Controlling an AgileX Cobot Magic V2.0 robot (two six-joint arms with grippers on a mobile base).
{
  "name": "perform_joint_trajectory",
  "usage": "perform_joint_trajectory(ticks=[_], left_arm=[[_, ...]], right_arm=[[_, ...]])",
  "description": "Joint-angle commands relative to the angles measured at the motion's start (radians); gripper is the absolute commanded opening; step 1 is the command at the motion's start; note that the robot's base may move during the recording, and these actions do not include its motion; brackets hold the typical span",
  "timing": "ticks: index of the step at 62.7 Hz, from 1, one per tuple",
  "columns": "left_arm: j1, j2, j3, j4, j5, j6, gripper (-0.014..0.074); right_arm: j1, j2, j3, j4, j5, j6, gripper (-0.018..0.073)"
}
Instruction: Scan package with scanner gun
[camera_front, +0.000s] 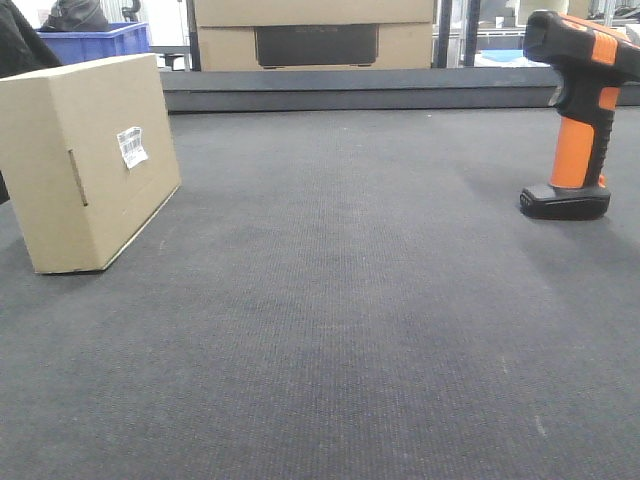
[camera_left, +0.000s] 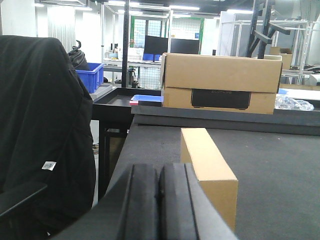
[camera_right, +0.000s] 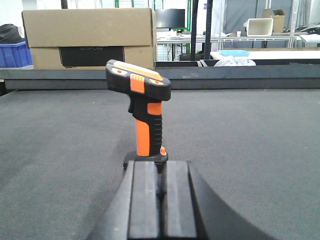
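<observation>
My left claw (camera_left: 160, 200) sat with its fingers pressed together, gripping nothing, well above the dark counter (camera_front: 340, 300). Just ahead and to its right stood the package (camera_left: 207, 172), on edge near the counter's left side, its white barcode label (camera_front: 131, 147) on the broad face turned toward the middle. My right claw (camera_right: 161, 200) was likewise closed and empty, its tips pointed at the scanner gun (camera_right: 142, 112), which stood upright on its black base just beyond them, well apart from the package. Behind both, a larger cardboard box (camera_right: 90, 37) with a dark panel rested along the counter's far edge.
</observation>
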Motion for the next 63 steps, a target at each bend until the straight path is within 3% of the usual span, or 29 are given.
perform_joint_trajectory(ticks=[1,53,57,60,63], left_arm=[[0.004,-0.005,-0.001,0.003,-0.013,0.001,-0.0111],[0.004,-0.005,0.009,-0.002,0.003,0.004,-0.0111],[0.004,-0.005,0.038,-0.013,-0.02,0.084,-0.0111],[0.004,-0.005,0.077,-0.094,-0.06,0.166,-0.0111],[0.006,-0.005,0.133,-0.152,-0.11,0.193,-0.0111]], right_arm=[[-0.008,-0.002,0.002,0.004,-0.009,-0.009,-0.0169],[-0.008,-0.002,0.002,0.004,-0.02,-0.009,-0.0169],[-0.008,-0.002,0.002,0.004,-0.02,-0.009,-0.0169],[-0.008,-0.002,0.002,0.004,-0.02,-0.009,-0.0169],[-0.008,-0.002,0.002,0.004,-0.02,-0.009,-0.0169]])
